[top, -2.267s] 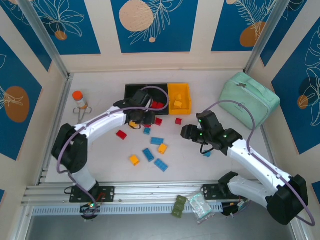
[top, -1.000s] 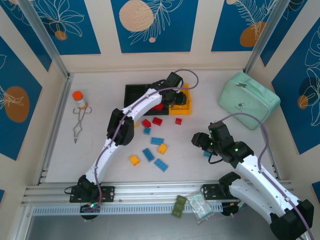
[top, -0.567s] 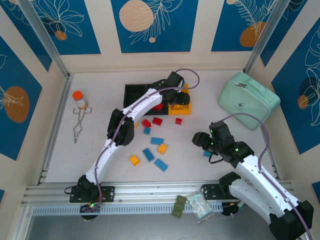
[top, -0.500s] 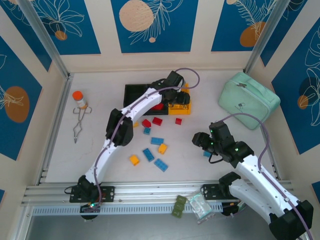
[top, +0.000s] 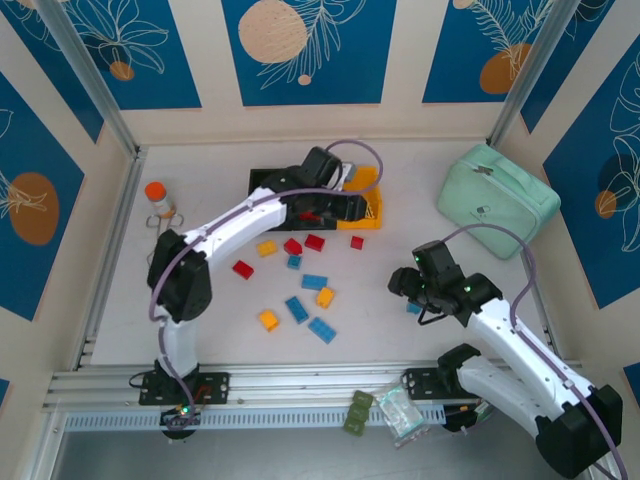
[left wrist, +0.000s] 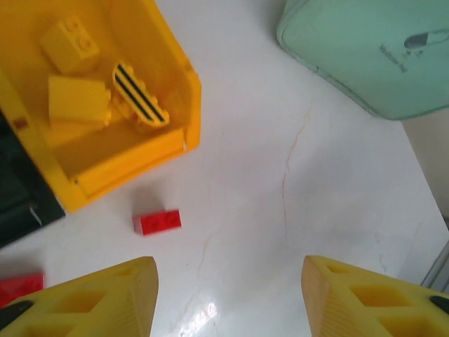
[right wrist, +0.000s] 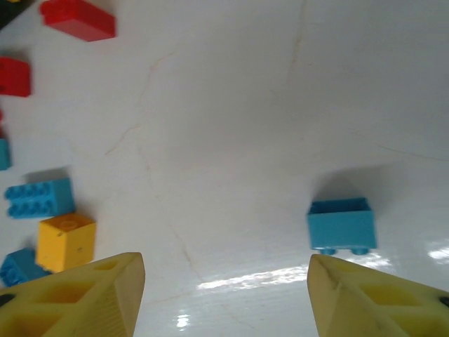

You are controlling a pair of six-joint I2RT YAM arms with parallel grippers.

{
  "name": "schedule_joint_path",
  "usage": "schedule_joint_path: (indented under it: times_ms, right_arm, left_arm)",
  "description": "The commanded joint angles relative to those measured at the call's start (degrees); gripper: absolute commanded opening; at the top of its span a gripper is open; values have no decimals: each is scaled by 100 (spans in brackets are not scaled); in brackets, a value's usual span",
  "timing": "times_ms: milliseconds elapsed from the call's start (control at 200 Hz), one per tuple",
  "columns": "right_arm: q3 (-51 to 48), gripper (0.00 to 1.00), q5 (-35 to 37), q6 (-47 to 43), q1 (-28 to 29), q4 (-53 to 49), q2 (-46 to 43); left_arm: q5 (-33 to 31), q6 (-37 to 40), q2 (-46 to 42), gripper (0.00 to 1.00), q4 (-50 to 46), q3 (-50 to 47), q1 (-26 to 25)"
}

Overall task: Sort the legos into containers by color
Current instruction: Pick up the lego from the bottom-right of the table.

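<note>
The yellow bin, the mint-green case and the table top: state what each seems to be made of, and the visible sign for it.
Yellow bin: likely moulded hard plastic; smooth, slightly glossy walls.
Mint-green case: probably fabric or soft leatherette; matte, with rounded, soft-looking edges.
Table top: hard, glossy white with faint veins and light glints; stone or laminate, cannot tell which.

Top view: the left arm point(top: 240, 215) lies across the black containers point(top: 265, 182) and conceals most of their contents; the right gripper point(top: 406, 292) covers all but a sliver of a blue lego point(top: 413, 309). Left wrist view: the yellow container point(left wrist: 126, 158), the mint-green case point(left wrist: 351, 49) and a red lego point(left wrist: 19, 284) run off the picture's edges. Right wrist view: another red lego point(right wrist: 14, 76) and a blue piece point(right wrist: 3, 153) are cropped at the left edge, so their shapes cannot be determined.
</note>
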Motion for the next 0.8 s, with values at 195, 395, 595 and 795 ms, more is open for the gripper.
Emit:
schedule_joint_path:
  times_ms: [195,395,595,795]
  right_arm:
    - [247,69,866,495,96,-763,1128]
    - [85,69,856,466,64,-414,1638]
    - [-70,68,682,345,-17,76,2164]
    - [-48,46,511,172,-49,378,2473]
  left_arm:
    - [770,48,-1686,58,1136,-2646,-33]
    - [1118,-108,-2483,60,1452,-3774,-39]
    - [990,-286,-2803,60,1581,-4432,-38]
    - [921,-426,-2744,60,1671,-4564,-39]
